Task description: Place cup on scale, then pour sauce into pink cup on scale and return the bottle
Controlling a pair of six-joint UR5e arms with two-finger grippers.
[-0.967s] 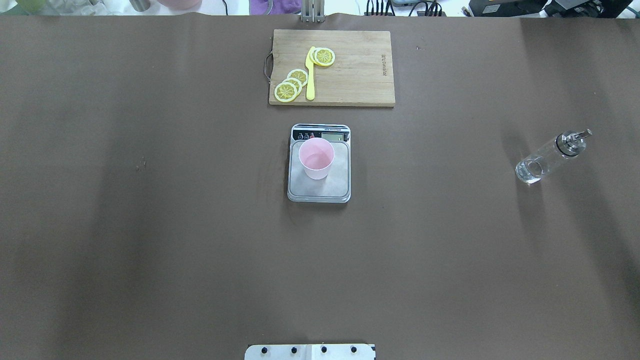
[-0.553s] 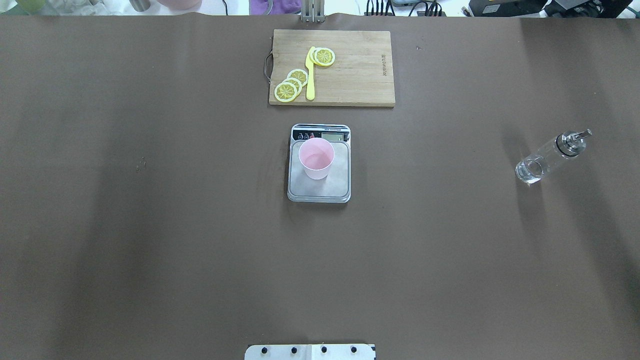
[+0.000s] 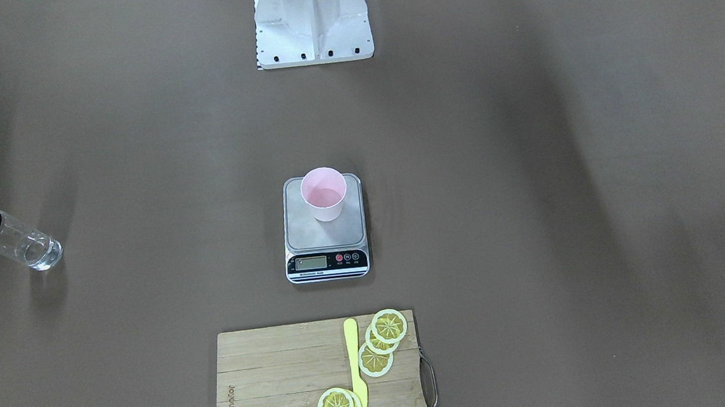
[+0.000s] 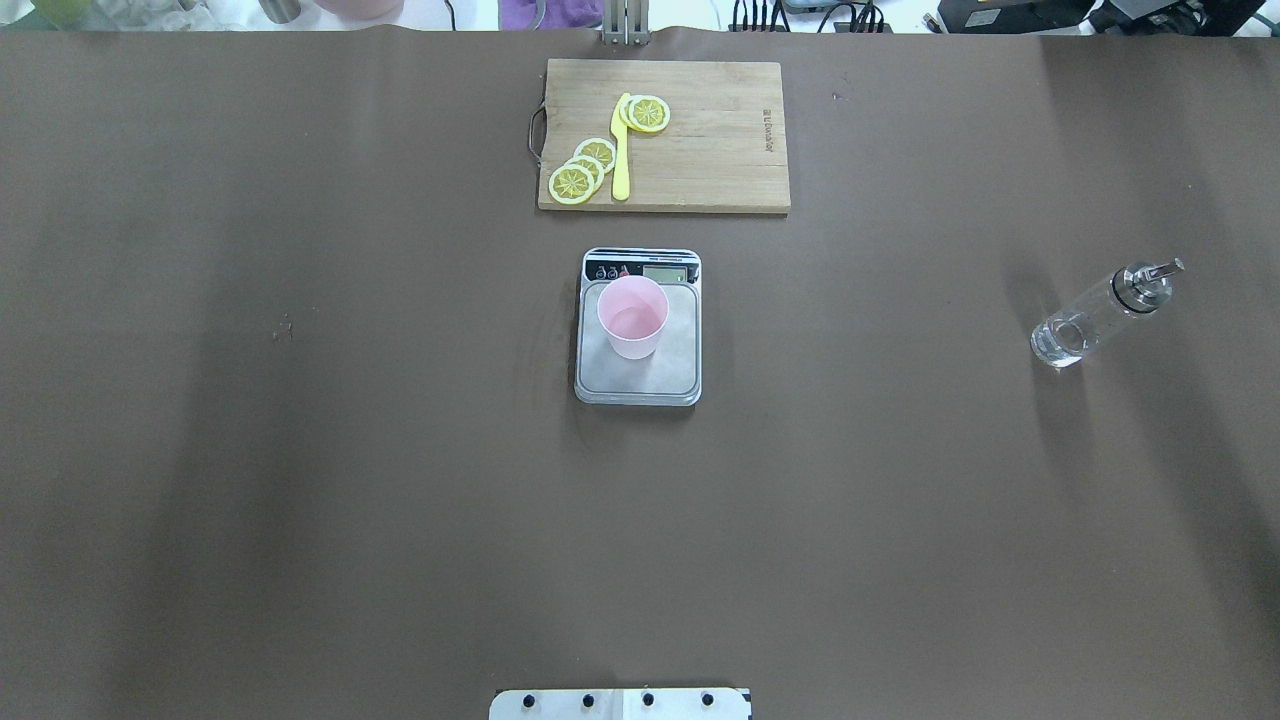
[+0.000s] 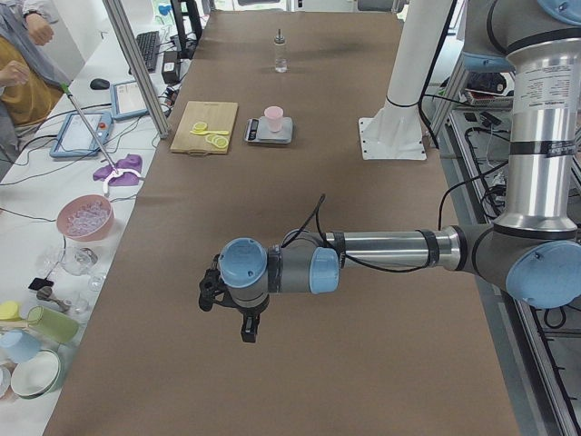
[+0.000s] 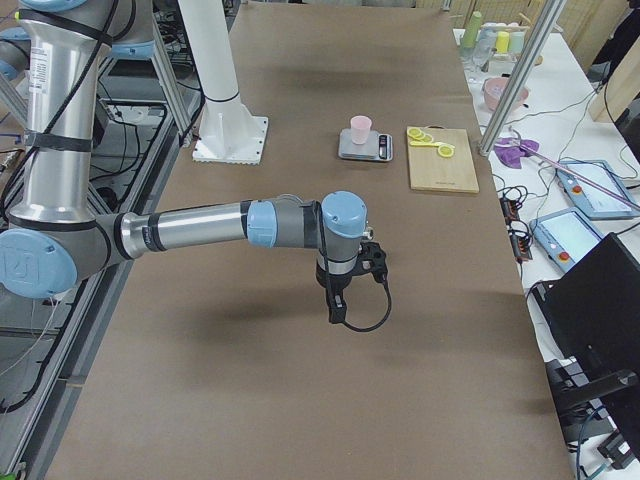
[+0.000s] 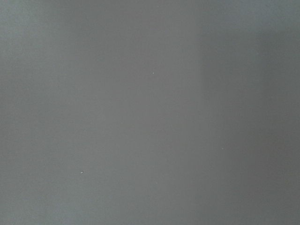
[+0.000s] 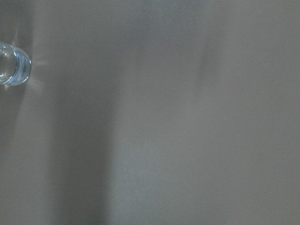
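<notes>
The pale pink cup (image 4: 632, 318) (image 3: 324, 194) stands upright on the far part of the silver scale (image 4: 650, 382) (image 3: 323, 239) at the table's middle. Far off on the robot's right, the clear glass bottle (image 4: 1095, 318) (image 3: 10, 239) with its metal spout stands alone and holds clear sauce. Its base (image 8: 11, 65) shows at the left edge of the right wrist view. Both arms are outside the overhead view. The left gripper (image 5: 249, 332) and right gripper (image 6: 336, 312) hang over bare table, near opposite ends; I cannot tell whether they are open or shut.
A wooden cutting board (image 4: 720, 140) with lemon slices and a yellow knife (image 4: 621, 150) lies beyond the scale. The robot's base column (image 3: 311, 15) stands at the near edge. A person and a side bench with bowls (image 5: 82, 218) are past the far edge.
</notes>
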